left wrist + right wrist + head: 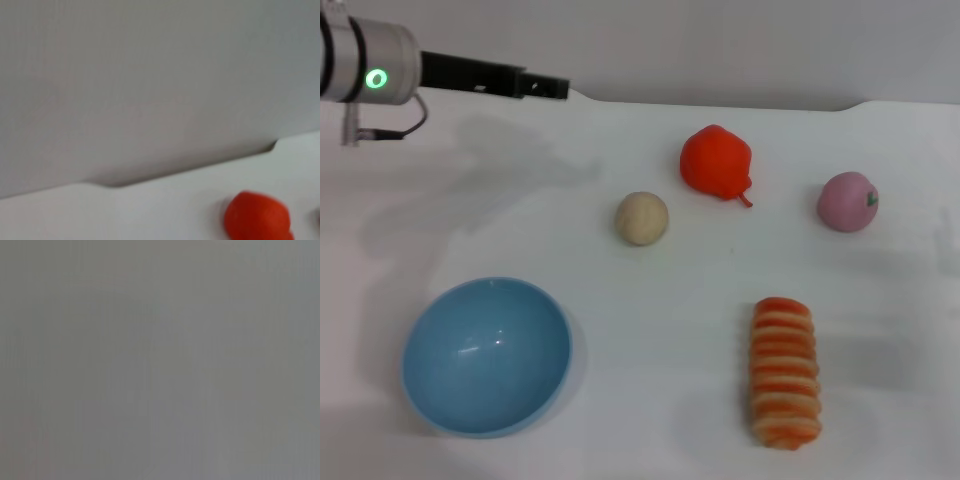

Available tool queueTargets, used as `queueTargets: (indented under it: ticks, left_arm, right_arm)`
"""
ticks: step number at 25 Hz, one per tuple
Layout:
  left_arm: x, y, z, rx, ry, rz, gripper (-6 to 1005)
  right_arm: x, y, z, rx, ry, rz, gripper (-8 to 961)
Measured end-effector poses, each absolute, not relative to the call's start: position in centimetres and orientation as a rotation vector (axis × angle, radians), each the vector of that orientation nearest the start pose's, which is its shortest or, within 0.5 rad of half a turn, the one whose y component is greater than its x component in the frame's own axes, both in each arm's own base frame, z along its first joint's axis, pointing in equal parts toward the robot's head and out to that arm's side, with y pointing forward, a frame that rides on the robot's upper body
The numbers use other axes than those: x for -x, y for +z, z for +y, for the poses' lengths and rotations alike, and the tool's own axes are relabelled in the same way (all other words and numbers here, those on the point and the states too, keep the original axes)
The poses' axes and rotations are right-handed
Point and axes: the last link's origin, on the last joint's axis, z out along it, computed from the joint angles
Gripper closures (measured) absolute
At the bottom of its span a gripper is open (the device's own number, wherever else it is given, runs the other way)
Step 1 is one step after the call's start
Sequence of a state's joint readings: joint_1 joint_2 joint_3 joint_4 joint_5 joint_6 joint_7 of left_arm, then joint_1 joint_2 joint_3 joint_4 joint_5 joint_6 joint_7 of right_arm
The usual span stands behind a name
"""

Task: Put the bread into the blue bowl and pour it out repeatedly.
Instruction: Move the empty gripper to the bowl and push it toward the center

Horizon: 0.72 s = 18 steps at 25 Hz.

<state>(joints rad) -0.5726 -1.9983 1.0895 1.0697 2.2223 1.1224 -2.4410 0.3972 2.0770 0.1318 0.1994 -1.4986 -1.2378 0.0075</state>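
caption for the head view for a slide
Bread lies beside the empty blue bowl on the white table; left gripper held high.

White table carrying blue bowl front left, bread front right, beige ball, red fruit, pink fruit behind, all apart.

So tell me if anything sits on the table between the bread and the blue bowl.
Nothing visible does. The bread lies on the white table to the robot's right of the blue bowl, with bare tabletop between them. The beige ball, the red fruit and the pink fruit all sit farther back.
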Motion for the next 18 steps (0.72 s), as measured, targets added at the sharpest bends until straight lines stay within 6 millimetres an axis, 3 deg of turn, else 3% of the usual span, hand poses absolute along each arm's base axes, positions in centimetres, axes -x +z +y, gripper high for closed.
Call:
queueTargets:
  ticks: [10, 18]
  left_arm:
    - [21.1, 7.6, 37.6, 2.257, 0.128, -1.182, 140]
    - [21.8, 7.7, 33.9, 2.237, 0.364, -1.338, 141]
  right_arm:
    - [-34.9, -2.6, 29.5, 1.551, 0.586, 0.572, 445]
    - [-35.5, -2.0, 29.4, 1.529, 0.568, 0.563, 445]
